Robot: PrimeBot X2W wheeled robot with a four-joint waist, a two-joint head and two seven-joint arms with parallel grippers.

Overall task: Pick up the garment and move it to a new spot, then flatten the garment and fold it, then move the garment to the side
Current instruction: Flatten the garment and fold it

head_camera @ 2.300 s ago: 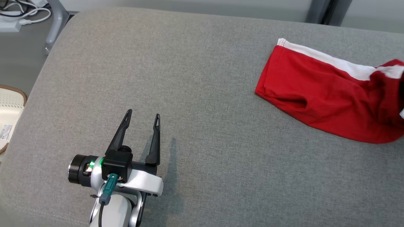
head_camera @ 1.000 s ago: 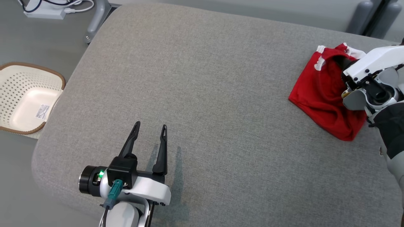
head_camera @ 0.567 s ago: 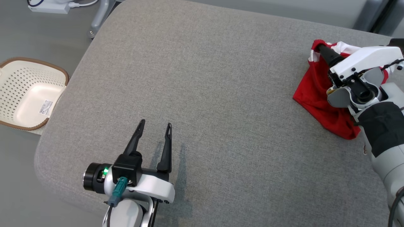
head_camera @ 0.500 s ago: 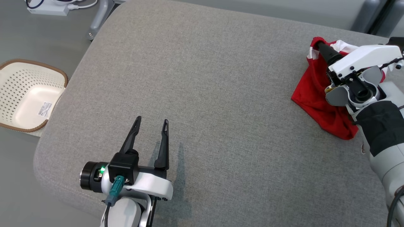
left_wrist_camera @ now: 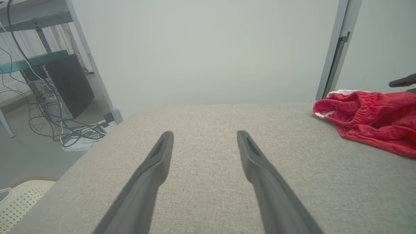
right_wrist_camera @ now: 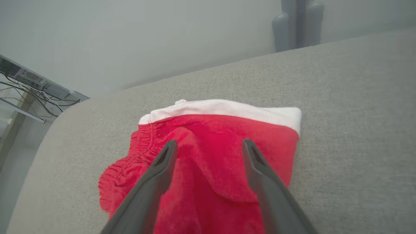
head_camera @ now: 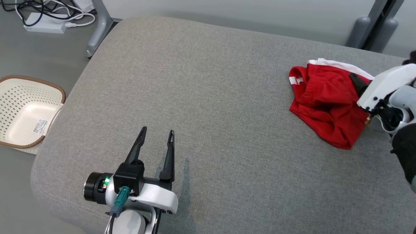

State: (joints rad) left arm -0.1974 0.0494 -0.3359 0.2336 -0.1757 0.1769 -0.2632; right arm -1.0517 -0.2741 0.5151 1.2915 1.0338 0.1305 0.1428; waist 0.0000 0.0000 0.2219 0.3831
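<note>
Red garment (head_camera: 325, 107) with white trim, crumpled at far right of grey cushion (head_camera: 211, 97). Right gripper (right_wrist_camera: 208, 144) over it, fingers spread, grasping nothing. Left gripper (head_camera: 157, 133) near left, spread, empty. Basket (head_camera: 32, 81) label (head_camera: 39, 126) too small to read.

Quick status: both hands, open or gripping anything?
Left hand: open, empty.
Right hand: open, over the red garment, not gripping it.
</note>
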